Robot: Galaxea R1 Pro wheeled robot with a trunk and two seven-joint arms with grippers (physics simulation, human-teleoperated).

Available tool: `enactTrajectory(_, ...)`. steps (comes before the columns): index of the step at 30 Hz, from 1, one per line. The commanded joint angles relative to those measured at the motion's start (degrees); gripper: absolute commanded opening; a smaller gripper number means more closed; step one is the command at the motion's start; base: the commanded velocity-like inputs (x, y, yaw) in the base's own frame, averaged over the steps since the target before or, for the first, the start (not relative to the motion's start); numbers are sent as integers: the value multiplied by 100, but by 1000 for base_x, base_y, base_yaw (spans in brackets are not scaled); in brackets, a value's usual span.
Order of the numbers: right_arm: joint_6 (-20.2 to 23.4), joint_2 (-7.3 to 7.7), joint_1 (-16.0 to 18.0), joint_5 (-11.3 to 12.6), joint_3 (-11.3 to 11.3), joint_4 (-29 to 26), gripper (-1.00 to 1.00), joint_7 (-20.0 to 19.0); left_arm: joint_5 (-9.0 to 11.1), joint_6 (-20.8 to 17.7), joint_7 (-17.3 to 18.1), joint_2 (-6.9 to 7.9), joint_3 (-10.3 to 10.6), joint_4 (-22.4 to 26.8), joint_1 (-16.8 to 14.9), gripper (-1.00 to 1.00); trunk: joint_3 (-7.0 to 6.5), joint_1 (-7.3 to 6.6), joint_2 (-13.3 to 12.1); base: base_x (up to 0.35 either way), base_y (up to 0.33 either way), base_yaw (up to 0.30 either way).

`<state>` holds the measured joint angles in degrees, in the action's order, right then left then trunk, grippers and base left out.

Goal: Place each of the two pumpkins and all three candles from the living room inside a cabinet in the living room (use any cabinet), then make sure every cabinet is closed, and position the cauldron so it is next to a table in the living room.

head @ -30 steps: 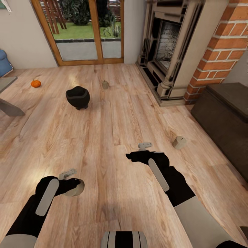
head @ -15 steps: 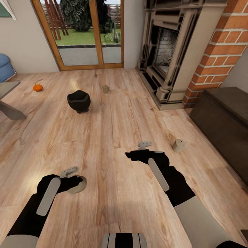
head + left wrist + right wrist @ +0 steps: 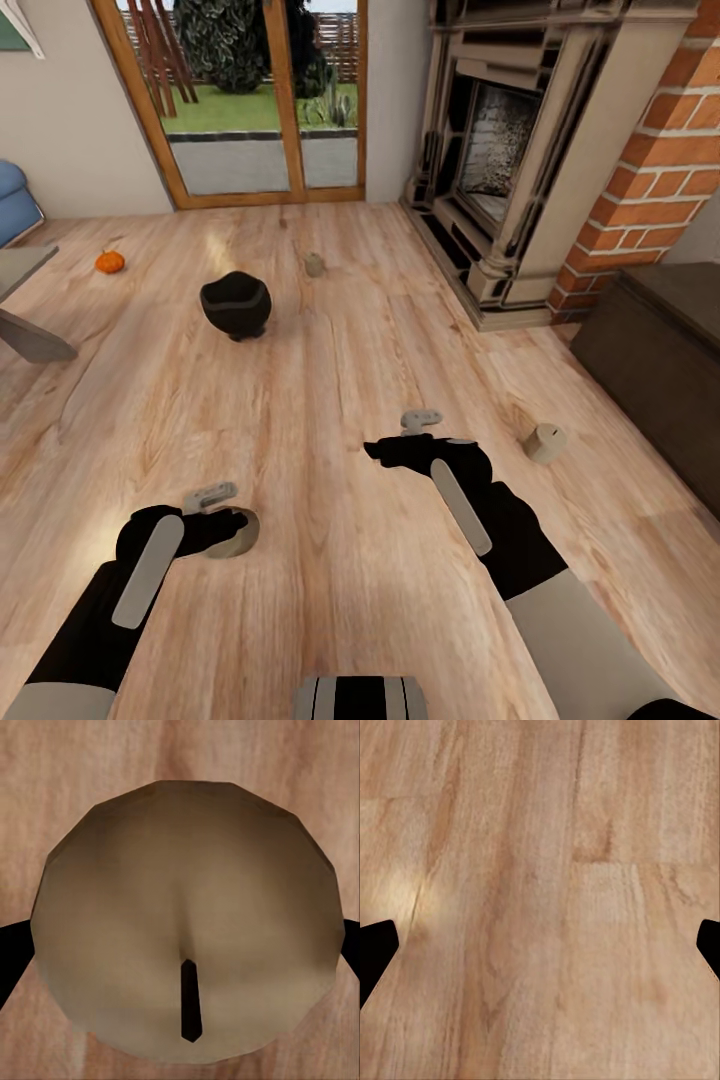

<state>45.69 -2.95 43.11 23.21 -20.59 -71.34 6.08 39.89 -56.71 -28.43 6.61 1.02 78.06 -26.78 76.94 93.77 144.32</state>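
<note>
My left gripper [image 3: 226, 522] is shut on a beige candle [image 3: 240, 534], held low over the floor at the near left. In the left wrist view the candle's top with its dark wick [image 3: 190, 1009] sits between the two fingers. My right gripper [image 3: 378, 451] hangs open and empty over bare floorboards [image 3: 540, 907]. A second candle [image 3: 545, 442] stands on the floor to the right, near the dark-brown cabinet [image 3: 660, 340]. A third candle [image 3: 314, 265] stands farther off, beside the black cauldron [image 3: 236, 304]. One orange pumpkin [image 3: 110, 262] lies at the far left, near the table [image 3: 22, 265].
A stone fireplace [image 3: 490, 150] and a brick column [image 3: 650, 150] stand at the far right. Glass patio doors [image 3: 260, 100] are at the back. A blue seat [image 3: 12, 195] shows at the left edge. Wooden floor lies between me and the cauldron.
The whole view has shifted: cabinet and nearby candle slid right, the cauldron and pumpkin sit slightly lower. Both arms keep their pose, the left still holding its candle.
</note>
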Motion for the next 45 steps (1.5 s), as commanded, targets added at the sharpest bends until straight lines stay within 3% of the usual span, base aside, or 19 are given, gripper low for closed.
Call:
enactTrajectory(1,19,-1,4,61,-7,-5,100,60,63,-7,-48,4,12,5,-3,-100,0,2,2,293,166,-127)
enactTrajectory(13,5,6,4,64,-16,-31,100,44,63,-7,-45,1,12,-2,-3,-100,-62,2,2,318,110,-182)
enactTrajectory(37,-157,35,4,61,-27,-160,100,35,72,-11,-40,-1,11,-2,-3,-100,-268,2,2,320,13,-4)
enactTrajectory(45,-157,35,5,61,-29,-161,100,25,160,-16,-40,6,4,3,-3,-100,-342,2,2,57,0,0)
